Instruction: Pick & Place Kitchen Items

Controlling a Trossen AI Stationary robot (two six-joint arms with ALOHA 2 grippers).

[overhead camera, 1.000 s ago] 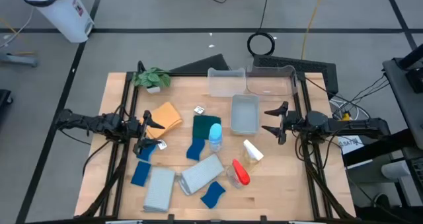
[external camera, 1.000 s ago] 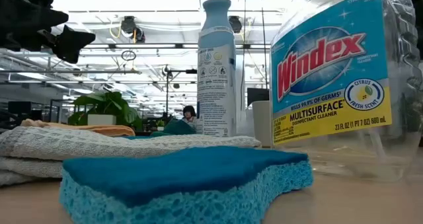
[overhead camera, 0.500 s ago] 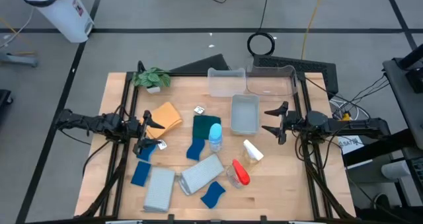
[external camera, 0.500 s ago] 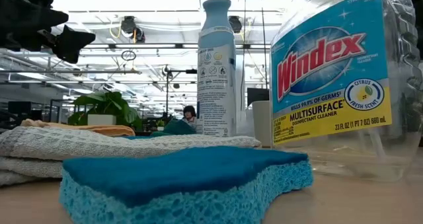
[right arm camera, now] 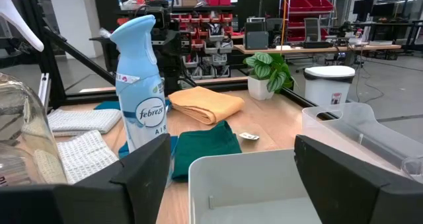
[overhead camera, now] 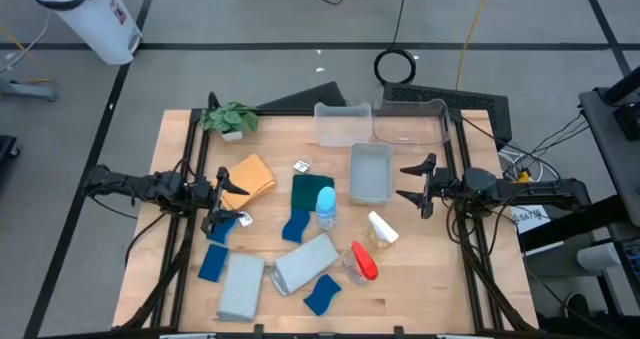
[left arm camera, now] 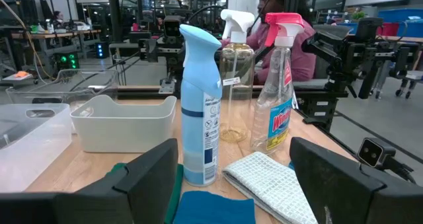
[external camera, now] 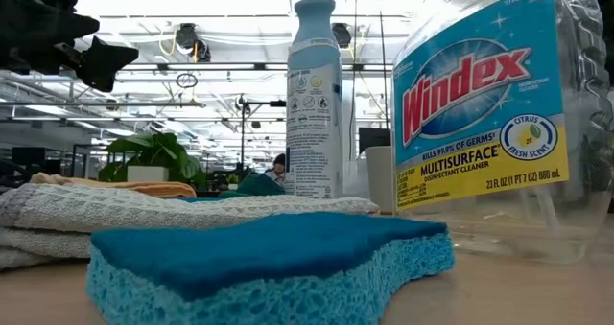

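Left claw open, empty, at surface's left edge beside orange cloth. Right claw open, empty, at right edge near grey bin. Blue-topped bottle upright mid-surface on teal cloth; red-topped bottle standing upright. Wooden surface; potted plant at back corner.

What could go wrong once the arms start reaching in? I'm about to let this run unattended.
1. The tall light-blue spray bottle stands upright among the other items; an arm reaching past could tip it.
2. The clear red-topped spray bottle and clear white-topped spray bottle stand side by side, so open fingers might nudge the neighbour.
3. The folded grey cloth lies close against a wavy blue sponge; a grasp could drag both.
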